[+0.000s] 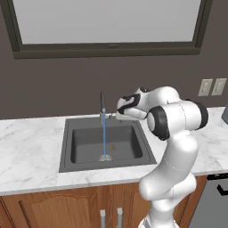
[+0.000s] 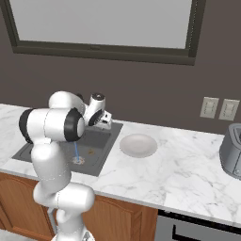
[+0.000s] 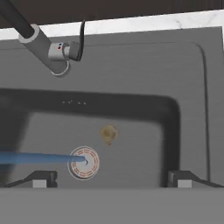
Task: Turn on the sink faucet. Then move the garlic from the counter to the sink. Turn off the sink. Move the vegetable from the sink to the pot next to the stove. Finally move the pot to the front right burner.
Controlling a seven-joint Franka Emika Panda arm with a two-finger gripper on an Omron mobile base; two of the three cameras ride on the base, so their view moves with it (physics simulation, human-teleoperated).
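Observation:
The sink faucet (image 1: 103, 104) (image 3: 39, 43) runs: a blue stream (image 1: 104, 138) falls onto the round drain (image 3: 84, 162). Its small lever (image 3: 81, 37) sticks out at the side. The garlic (image 3: 108, 133) (image 1: 112, 146) (image 2: 91, 151), a small tan bulb, lies on the floor of the dark grey sink (image 1: 67, 147) (image 3: 192, 87), just beside the drain. My gripper (image 3: 113, 180) (image 1: 122, 116) (image 2: 104, 124) hangs above the basin's back right part, pointing down, open and with nothing between its fingers. The pot and the stove are out of view.
White marble counter (image 1: 26, 151) (image 2: 188, 169) runs on both sides of the basin. A pale round plate (image 2: 138, 145) lies just right of the sink. A grey appliance (image 2: 232, 150) is cut off at the right edge. Two wall outlets (image 2: 219, 108) sit above it.

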